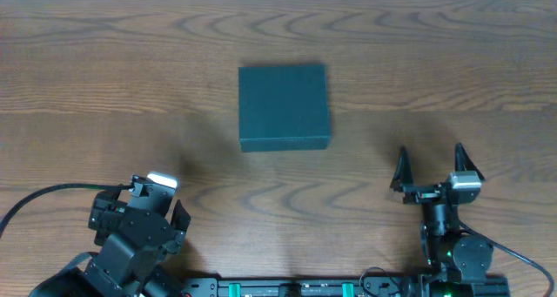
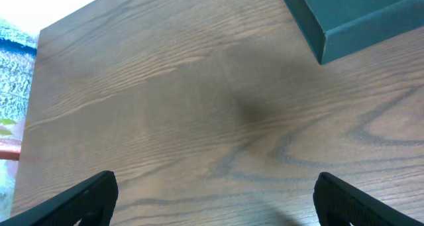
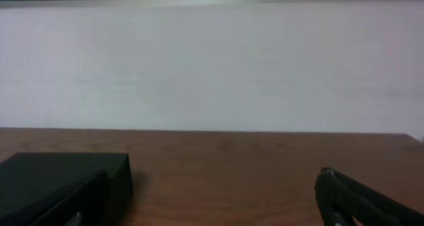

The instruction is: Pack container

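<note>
Brown wood grain runs across the whole table point(image 1: 104, 88) you are working at, and from the right wrist camera a plain white wall point(image 3: 212, 67) rises behind its far edge.

You will find the box point(image 1: 285, 107), dark green and square, lying flat near the middle of the table. Its top shows as one unbroken matte face. It is farther out than both arms and sits between them from left to right, well apart from each.

Your left gripper point(image 1: 162, 192) is at the near left, angled toward the middle of the table. In its wrist view the left gripper point(image 2: 215, 206) has its two dark fingers point(image 2: 89, 199) spread wide over bare wood, with nothing between them. One corner of the box point(image 2: 358, 14) shows at the upper right of that view.

Your right gripper point(image 1: 432, 166) is at the near right, pointing away from you with its fingers set wide apart. Its own camera shows the right gripper point(image 3: 212, 206) empty. The box point(image 3: 66, 163) is low on the left, partly behind one finger.
</note>
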### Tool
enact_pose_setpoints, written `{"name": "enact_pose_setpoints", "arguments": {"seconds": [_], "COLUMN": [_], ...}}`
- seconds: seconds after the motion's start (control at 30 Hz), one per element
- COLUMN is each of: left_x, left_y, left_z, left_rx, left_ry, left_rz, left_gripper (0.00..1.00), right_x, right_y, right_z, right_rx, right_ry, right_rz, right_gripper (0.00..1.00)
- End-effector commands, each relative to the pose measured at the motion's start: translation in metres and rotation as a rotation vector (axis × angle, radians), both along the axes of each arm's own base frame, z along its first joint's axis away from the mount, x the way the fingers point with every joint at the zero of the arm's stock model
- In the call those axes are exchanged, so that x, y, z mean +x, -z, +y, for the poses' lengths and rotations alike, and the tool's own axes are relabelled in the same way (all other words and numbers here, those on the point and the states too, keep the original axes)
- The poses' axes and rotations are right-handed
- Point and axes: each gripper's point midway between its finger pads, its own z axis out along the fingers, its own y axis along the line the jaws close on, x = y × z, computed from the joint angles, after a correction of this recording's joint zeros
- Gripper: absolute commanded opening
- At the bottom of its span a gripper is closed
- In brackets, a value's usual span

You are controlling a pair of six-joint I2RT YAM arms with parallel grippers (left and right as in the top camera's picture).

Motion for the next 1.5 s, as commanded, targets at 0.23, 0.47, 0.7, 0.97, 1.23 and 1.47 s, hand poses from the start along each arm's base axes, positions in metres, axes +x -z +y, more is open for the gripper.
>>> {"name": "enact_pose_setpoints", "arguments": {"seconds": [0.23,0.47,0.7,0.97,1.23,1.47], "left_x": [0.001,0.001,0.001,0.001,0.005,0.048], "left_y": [-0.006,-0.006,-0.006,-0.006,-0.011,-0.043], "left_z": [0.003,0.003,0.003,0.003,-0.008,-0.027], "left_rx": [0.012,0.012,0.012,0.012,-0.055,-0.273], "left_ry": [-0.001,-0.001,-0.001,-0.001,0.017,-0.046], "left_rz": [-0.02,-0.02,-0.02,-0.02,-0.046,-0.261], "left_gripper": [0.95,0.95,0.95,0.95,0.95,0.95], "right_x": [0.001,0.001,0.001,0.001,0.001,0.001], "right_y": [0.05,0.049,0.049,0.049,0.049,0.049], "right_z": [-0.008,-0.01,-0.01,-0.01,-0.01,-0.01], "right_rx": [-0.001,-0.002,-0.002,-0.002,-0.002,-0.002], "right_ry": [0.055,0.063,0.063,0.063,0.063,0.063], "right_rz": [0.2,0.199,0.199,0.199,0.199,0.199], "right_gripper": [0.99,0.99,0.99,0.99,0.99,0.99]}}
